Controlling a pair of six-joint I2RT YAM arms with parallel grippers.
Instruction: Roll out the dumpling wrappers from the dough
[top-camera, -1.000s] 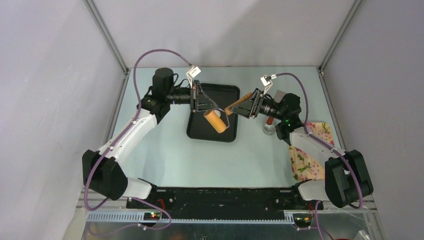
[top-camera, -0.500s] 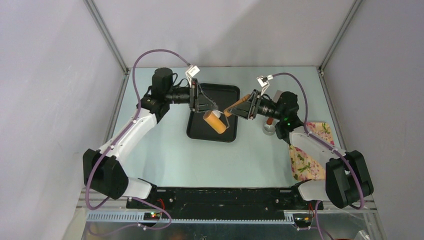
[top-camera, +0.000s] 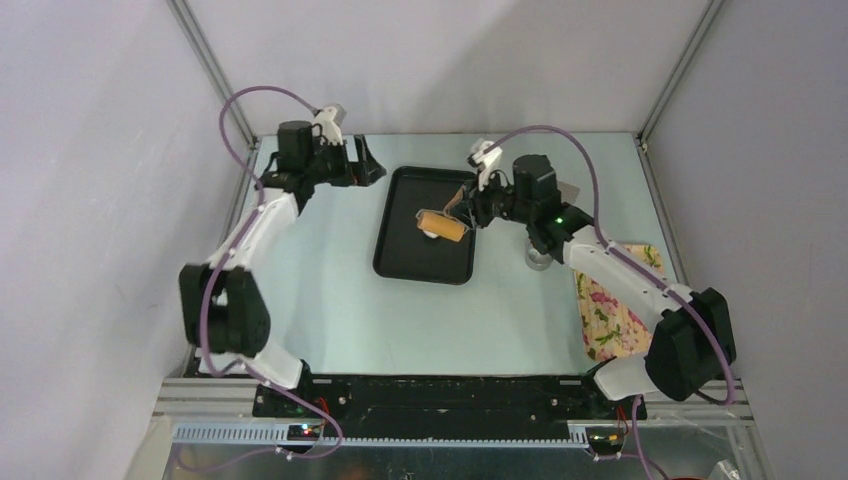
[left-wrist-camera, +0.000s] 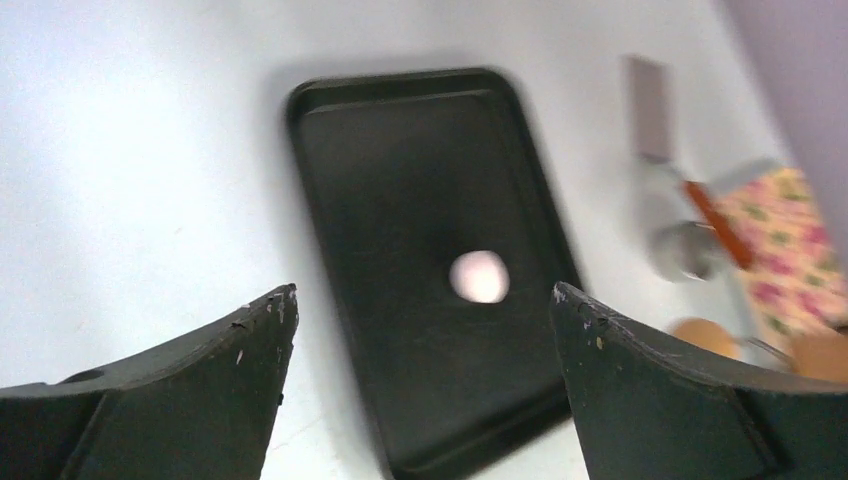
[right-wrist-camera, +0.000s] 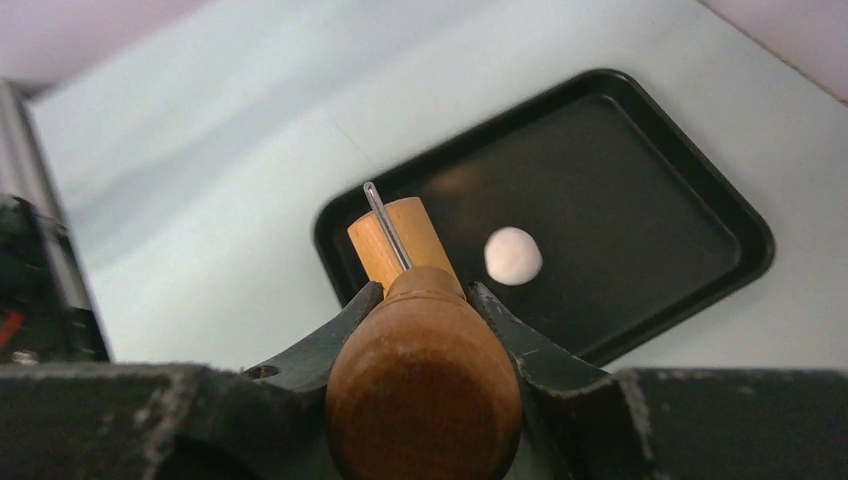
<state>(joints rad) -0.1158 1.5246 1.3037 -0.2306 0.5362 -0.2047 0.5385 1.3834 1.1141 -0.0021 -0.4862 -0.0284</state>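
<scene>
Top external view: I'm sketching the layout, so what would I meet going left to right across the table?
left gripper → black tray → steel cup → floral cloth. The rolling pin and the right gripper holding it overlap the tray, so they are left out.

This was a robotics lab cell, not a kitchen. Plain grey walls (top-camera: 450, 60) on aluminium posts (top-camera: 212, 72) enclosed a pale table (top-camera: 330, 300). A left arm (top-camera: 255, 230) and right arm (top-camera: 620, 275) stood bolted to a black rail (top-camera: 450, 395) along the bottom, trailing purple cables (top-camera: 546, 127). At the centre, a black tray (top-camera: 420, 265) and rolling pin (top-camera: 442, 226) served as props.
</scene>
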